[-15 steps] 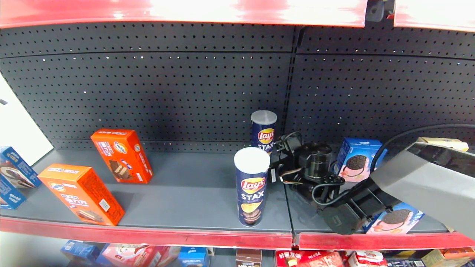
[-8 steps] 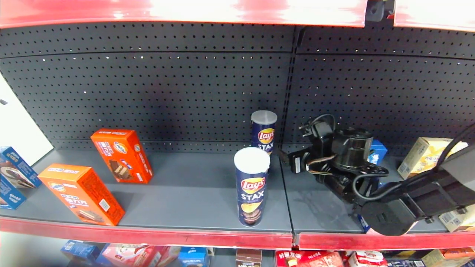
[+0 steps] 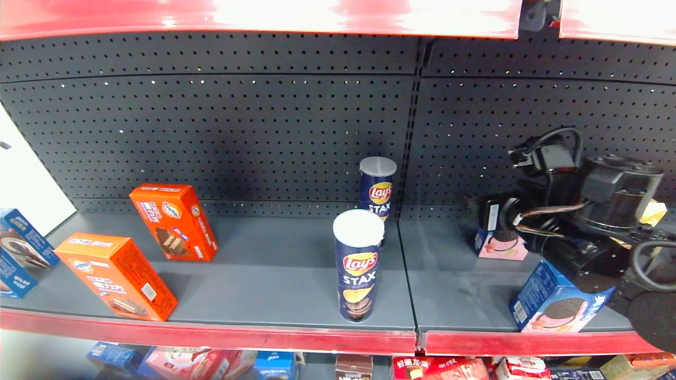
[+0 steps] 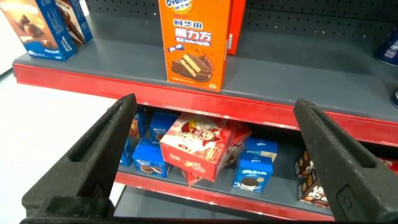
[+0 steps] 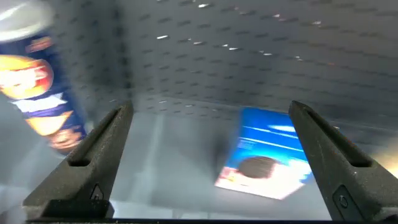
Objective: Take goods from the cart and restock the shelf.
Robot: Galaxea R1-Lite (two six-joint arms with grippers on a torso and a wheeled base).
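Note:
Two tall dark-blue chip cans stand upright mid-shelf, one near the front edge [image 3: 358, 264] and one at the back [image 3: 377, 187]. My right gripper [image 5: 210, 109] is open with nothing between its fingers. It hovers over the right half of the grey shelf [image 3: 264, 274], facing a blue cookie box [image 5: 267, 158] at the back, with a chip can [image 5: 37, 93] off to one side. In the head view the right arm [image 3: 591, 211] stands to the right of the cans, partly hiding that cookie box [image 3: 499, 244]. My left gripper [image 4: 214, 106] is open and empty, low before the shelf front.
Two orange cake boxes [image 3: 173, 220] [image 3: 117, 275] and blue boxes [image 3: 21, 248] occupy the shelf's left part. Another blue cookie box [image 3: 554, 303] lies at the front right edge. A black pegboard wall [image 3: 237, 121] backs the shelf. The lower shelf [image 4: 205, 146] holds several packs.
My right arm has drawn away from the chip cans, moving right and upward. The blue cookie boxes it covered are now partly exposed. The cans have not moved.

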